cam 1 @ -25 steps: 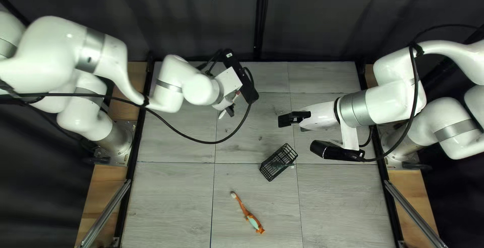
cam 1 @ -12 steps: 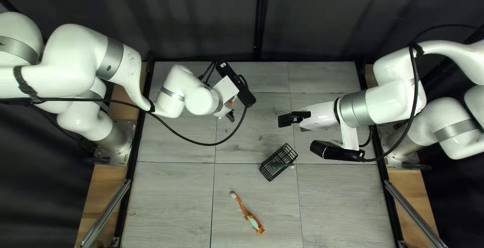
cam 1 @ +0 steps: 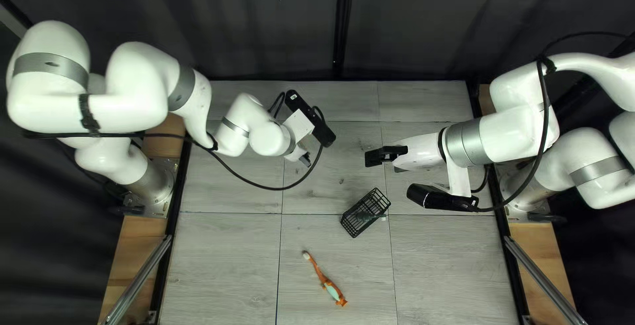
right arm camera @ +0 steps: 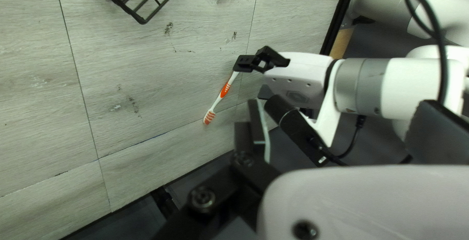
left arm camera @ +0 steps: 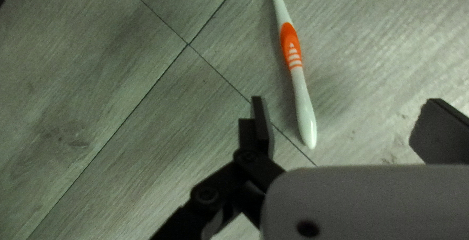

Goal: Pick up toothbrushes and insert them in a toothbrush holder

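Observation:
Low over the upper middle of the top left view, my left gripper (cam 1: 305, 160) hides the white-and-orange toothbrush. In the left wrist view that toothbrush (left arm camera: 291, 49) lies on the table, its handle end reaching between the spread fingers of my left gripper (left arm camera: 344, 123), touching neither. My right gripper (cam 1: 385, 156) hangs right of it; in the right wrist view my right gripper (right arm camera: 342, 123) is open and empty. An orange toothbrush with a pale green patch (cam 1: 327, 284) lies nearer the near edge. The black wire holder (cam 1: 357, 224) has a greenish thing (cam 1: 380, 216) at it.
The holder stands just below my right gripper's side of the table middle in the top left view. My left arm's black cable (cam 1: 264, 187) loops above the table. Dark frame rails (cam 1: 177, 206) run along the sides.
My left gripper has come down toward the table, and its wrist has turned slightly. The white-and-orange toothbrush, partly showing before, is now covered in the top left view. My right arm has stayed still.

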Tool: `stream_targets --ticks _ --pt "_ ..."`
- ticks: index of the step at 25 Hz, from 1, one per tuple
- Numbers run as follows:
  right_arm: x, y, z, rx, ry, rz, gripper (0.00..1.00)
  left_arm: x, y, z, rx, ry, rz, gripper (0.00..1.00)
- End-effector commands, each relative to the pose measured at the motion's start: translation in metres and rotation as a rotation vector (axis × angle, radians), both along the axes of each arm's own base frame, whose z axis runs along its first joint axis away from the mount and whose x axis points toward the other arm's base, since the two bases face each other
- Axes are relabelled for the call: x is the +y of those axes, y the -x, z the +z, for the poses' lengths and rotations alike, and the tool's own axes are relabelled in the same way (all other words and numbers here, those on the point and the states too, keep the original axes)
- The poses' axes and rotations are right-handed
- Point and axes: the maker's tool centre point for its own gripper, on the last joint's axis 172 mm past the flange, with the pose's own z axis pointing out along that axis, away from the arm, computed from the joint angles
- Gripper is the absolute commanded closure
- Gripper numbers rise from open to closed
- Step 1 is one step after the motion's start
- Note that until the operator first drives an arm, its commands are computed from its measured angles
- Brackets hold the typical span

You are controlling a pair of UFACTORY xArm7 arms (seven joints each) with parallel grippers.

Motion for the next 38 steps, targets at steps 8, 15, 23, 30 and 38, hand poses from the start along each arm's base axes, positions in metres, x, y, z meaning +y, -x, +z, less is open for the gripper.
stream_targets --ticks 8,15,23,30,38 --pt "0.000 0.000 0.000 0.000 0.000 0.000 0.00 0.002 0.008 -0.014 -0.040 0.032 0.013 0.90" --pt "0.000 0.000 0.000 0.000 0.000 0.000 0.00 -0.009 0.005 -0.014 -0.076 0.046 -0.006 1.00" --pt "0.000 0.000 0.000 0.000 0.000 0.000 0.00 -0.017 0.004 0.007 -0.121 0.041 -0.072 1.00" --pt "0.005 0.003 -0.003 -0.010 0.014 0.009 0.00 -0.030 -0.006 0.043 -0.106 -0.023 -0.186 1.00" --pt "0.007 0.004 -0.001 -0.016 0.013 0.010 0.00 -0.029 0.005 0.024 -0.039 -0.019 -0.253 0.00"
